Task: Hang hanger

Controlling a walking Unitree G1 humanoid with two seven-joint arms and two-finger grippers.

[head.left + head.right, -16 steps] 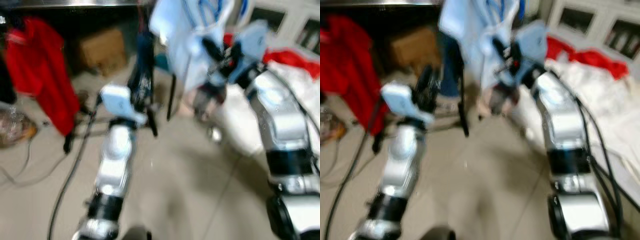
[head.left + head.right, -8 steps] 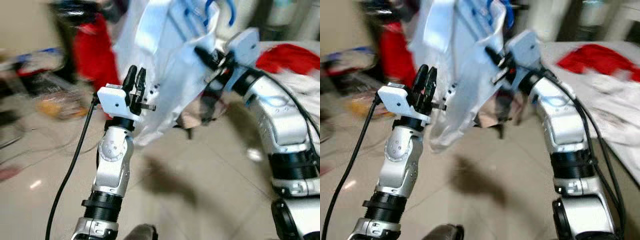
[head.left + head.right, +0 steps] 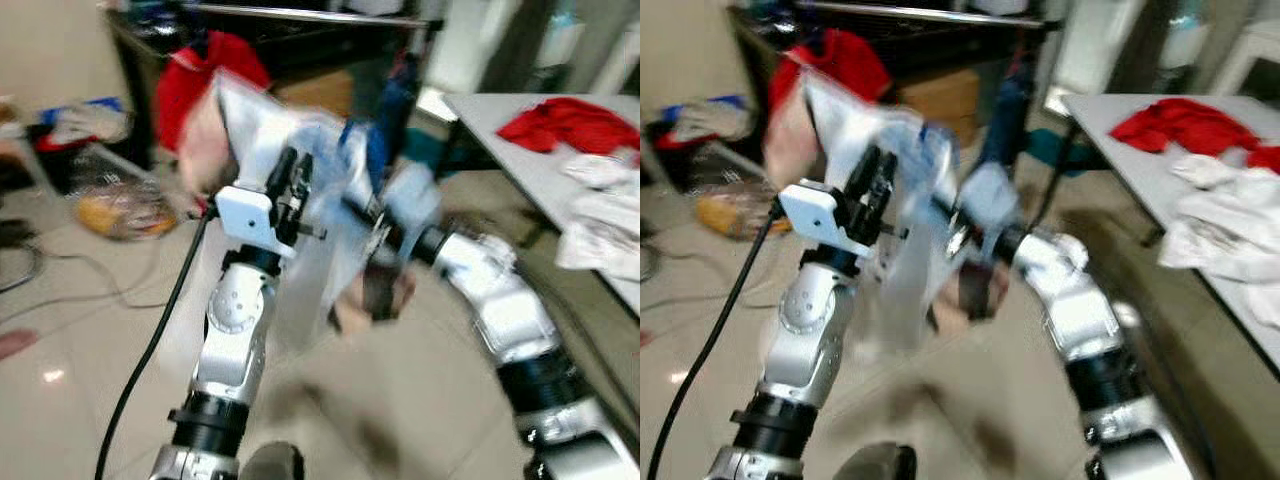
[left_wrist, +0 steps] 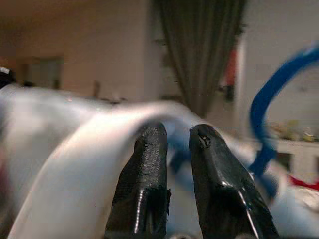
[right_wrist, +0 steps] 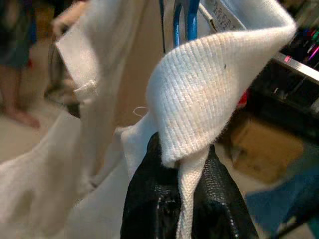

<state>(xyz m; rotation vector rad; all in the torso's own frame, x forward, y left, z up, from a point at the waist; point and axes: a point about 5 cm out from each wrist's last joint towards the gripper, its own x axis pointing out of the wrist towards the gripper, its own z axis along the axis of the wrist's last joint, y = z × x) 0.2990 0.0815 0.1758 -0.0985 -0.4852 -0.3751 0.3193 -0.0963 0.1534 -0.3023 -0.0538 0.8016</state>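
Observation:
A white shirt (image 3: 262, 135) on a blue hanger (image 5: 180, 24) hangs blurred in front of me, between both arms. My right gripper (image 5: 182, 149) is shut on a fold of the shirt's ribbed collar; in the eye views it (image 3: 366, 218) reaches in from the lower right. My left gripper (image 3: 291, 172) is raised in front of the shirt, its fingers (image 4: 149, 149) close together with nothing between them. The hanger's blue hook (image 4: 269, 97) curves up beside them. A metal rail (image 3: 310, 14) runs across the back with a red garment (image 3: 212, 58) on it.
A grey table (image 3: 500, 160) at the right carries a red cloth (image 3: 568, 120) and white cloths (image 3: 605, 215). A cardboard box (image 3: 322, 93) sits under the rail. Bags and clutter (image 3: 115, 210) lie on the floor at left. A black cable (image 3: 160, 330) trails along my left arm.
The camera has swung, bringing the rail and table into view. My right gripper with the shirt is lower and closer to the left gripper, with the shirt blurred in motion.

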